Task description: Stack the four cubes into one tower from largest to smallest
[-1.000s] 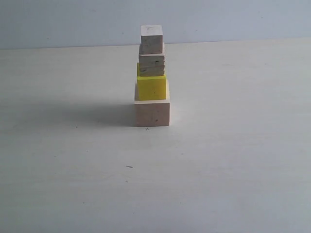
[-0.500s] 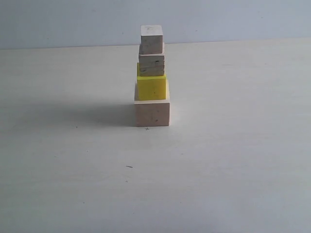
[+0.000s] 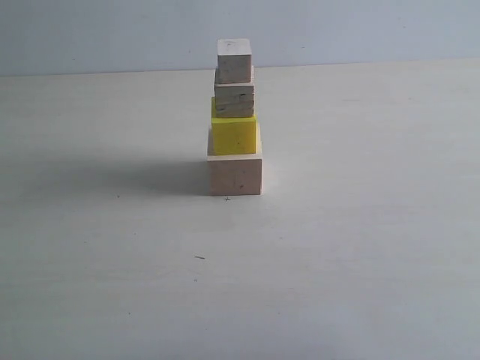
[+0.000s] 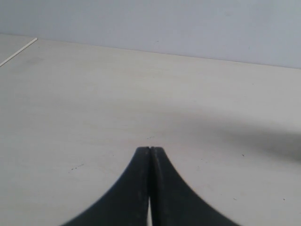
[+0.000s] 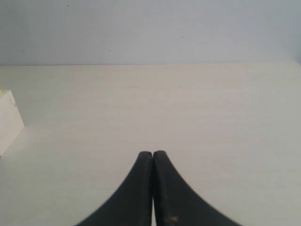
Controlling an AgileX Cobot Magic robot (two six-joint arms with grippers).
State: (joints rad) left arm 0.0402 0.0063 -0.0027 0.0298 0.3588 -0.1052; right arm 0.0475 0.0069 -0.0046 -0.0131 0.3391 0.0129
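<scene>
My left gripper point(image 4: 149, 150) was closed tip to tip and held nothing, with only table point(image 4: 94, 103) ahead of it. My right gripper point(image 5: 153, 153) was pressed together too, and empty. Ahead of it, well off to one side, showed a corner of the large pale cube point(image 5: 9, 120). It was part of the tower point(image 3: 235, 112): that cube at the base, the yellow cube point(image 3: 233, 135) on it, then the grained cube point(image 3: 234, 97), with the tiny cube point(image 3: 234, 58) on top. I judged the stacking done, with nothing left to place.

Pale table point(image 3: 360, 247), plain bluish-white wall point(image 3: 112, 34)
</scene>
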